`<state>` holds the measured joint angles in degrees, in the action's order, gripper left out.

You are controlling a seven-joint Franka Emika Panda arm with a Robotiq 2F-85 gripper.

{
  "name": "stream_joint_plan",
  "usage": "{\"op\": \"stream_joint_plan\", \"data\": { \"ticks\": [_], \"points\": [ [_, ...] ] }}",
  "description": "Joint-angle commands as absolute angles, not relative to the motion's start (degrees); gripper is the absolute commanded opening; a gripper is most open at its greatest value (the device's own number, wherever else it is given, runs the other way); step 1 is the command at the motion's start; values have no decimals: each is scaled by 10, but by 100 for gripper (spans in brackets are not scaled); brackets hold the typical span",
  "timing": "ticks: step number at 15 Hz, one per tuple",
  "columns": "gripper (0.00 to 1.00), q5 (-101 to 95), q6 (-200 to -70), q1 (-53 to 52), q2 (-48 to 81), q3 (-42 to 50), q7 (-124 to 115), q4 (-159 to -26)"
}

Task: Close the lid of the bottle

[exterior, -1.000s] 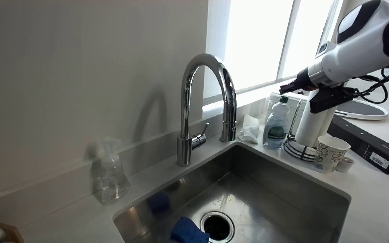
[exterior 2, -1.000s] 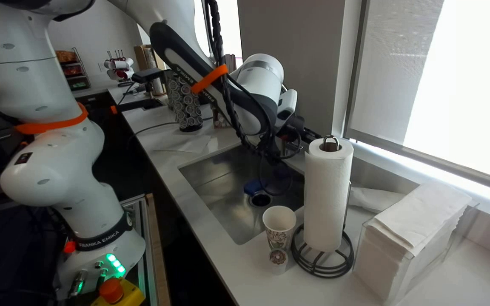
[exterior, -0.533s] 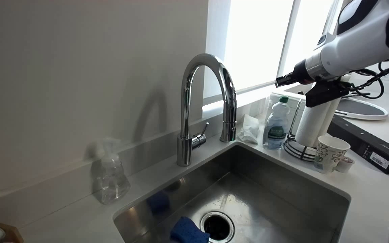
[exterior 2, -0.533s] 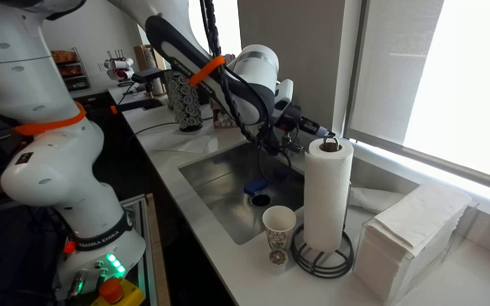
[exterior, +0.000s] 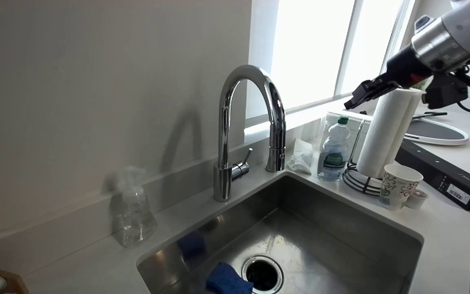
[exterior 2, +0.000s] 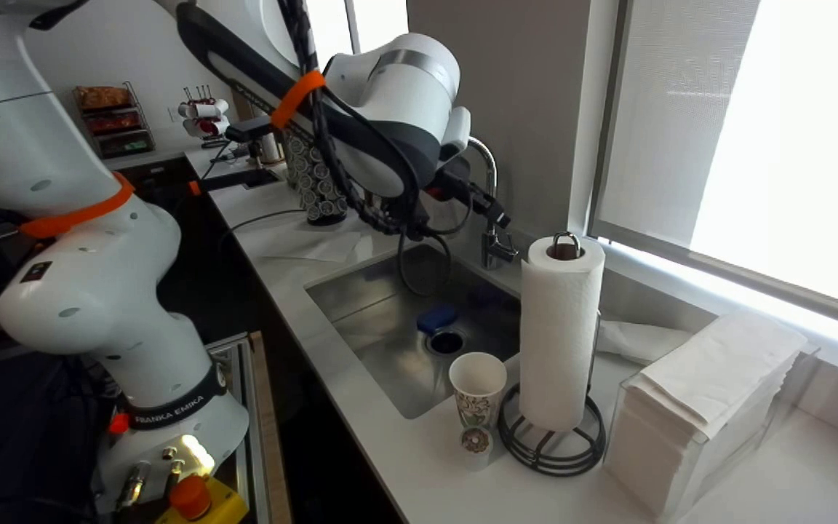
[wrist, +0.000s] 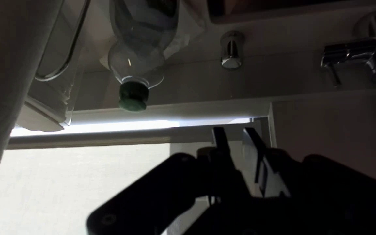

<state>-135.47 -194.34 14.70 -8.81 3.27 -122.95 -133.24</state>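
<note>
The clear blue-tinted bottle (exterior: 333, 153) stands upright at the sink's back corner. Its green lid (exterior: 342, 119) sits on the neck; I cannot tell whether it is fully pressed down. In the wrist view the bottle (wrist: 139, 42) and lid (wrist: 133, 96) show upside down, left of the fingers. My gripper (exterior: 348, 104) is above the lid and slightly to its side, apart from it. In the wrist view the gripper (wrist: 233, 131) has a gap between its fingers and nothing in it. In an exterior view the gripper (exterior 2: 503, 220) shows, but the bottle is hidden behind the paper-towel roll.
The paper-towel roll (exterior: 386, 130) stands close beside the bottle, to one side of the gripper. A paper cup (exterior: 400, 185), a napkin box (exterior 2: 710, 407) and a black box (exterior: 443, 171) are nearby. The faucet (exterior: 223, 134) rises over the sink (exterior: 341, 228). A blue sponge (exterior: 229, 279) lies in it.
My gripper has risen from just over the lid and drawn back toward the robot, away from the bottle. The bottle and lid look unmoved. The base light went from green to yellowish white.
</note>
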Motion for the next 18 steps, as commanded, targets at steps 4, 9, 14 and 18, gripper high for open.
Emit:
{"op": "stream_joint_plan", "data": {
  "ticks": [4,9,14,18],
  "points": [
    [75,-1455,-2143,395,-137,-127,-1225,-1403],
    [100,-1442,-2294,617,-261,-348,-1232,-1484],
    [100,-1456,-2369,658,-257,-415,-1243,-1443],
    [100,-1463,-2402,713,-318,-484,-1263,-1416]
  ]
}}
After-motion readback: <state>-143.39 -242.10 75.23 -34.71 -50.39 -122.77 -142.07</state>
